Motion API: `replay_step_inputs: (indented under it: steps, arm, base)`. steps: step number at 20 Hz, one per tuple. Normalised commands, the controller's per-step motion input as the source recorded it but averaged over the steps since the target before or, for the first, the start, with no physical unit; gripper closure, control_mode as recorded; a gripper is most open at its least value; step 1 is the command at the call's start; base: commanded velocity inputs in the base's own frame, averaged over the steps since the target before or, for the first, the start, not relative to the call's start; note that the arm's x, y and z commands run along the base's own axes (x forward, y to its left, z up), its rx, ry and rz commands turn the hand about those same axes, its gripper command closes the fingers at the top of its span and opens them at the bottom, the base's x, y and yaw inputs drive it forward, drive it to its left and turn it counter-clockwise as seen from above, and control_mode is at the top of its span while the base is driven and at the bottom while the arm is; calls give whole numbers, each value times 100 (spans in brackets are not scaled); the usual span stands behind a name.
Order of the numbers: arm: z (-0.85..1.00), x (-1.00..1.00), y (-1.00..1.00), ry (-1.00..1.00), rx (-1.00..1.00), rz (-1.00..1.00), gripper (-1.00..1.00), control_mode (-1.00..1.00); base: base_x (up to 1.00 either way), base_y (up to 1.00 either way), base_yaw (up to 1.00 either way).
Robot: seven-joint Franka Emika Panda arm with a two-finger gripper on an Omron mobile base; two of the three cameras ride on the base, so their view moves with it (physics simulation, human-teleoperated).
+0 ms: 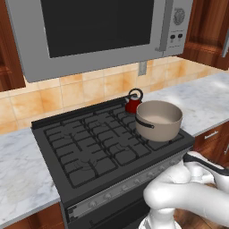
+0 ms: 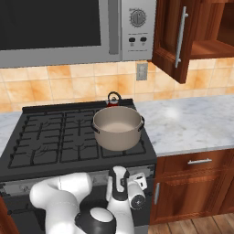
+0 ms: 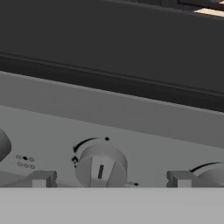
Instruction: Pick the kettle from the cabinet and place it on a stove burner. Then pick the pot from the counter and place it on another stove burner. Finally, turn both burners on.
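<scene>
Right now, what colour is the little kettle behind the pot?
Dark red kettle, black handle; clearest in the left base view.

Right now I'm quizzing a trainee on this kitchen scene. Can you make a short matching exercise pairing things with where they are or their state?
Things:
1. kettle
2. pot
3. cabinet door
4. gripper

Places or states:
A. open, close before a stove knob
B. front right burner
C. swung open
D. back right burner, behind the pot

Pairs: 1-D, 2-B, 3-C, 4-A

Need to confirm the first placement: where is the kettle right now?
The kettle stands on the cooktop's back right burner, directly behind the pot on the front right burner; in the right base view only its handle and lid peek over the pot's rim.
</scene>
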Motion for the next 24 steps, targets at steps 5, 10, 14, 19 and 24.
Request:
replay_step_inputs:
  steps: [5,10,14,19,24]
  arm:
    - [-9,14,0,0,1,0,-100,-100]
    - [-3,9,0,0,1,0,-100,-100]
    - [0,1,3,-1,0,0,-100,-100]
    - [0,5,13,-1,0,0,100,-100]
    - [5,0,11,-4,0,0,100,-100]
  base:
    - [0,0,0]
    - [0,0,0]
    - [0,0,0]
    - [0,0,0]
    - [0,0,0]
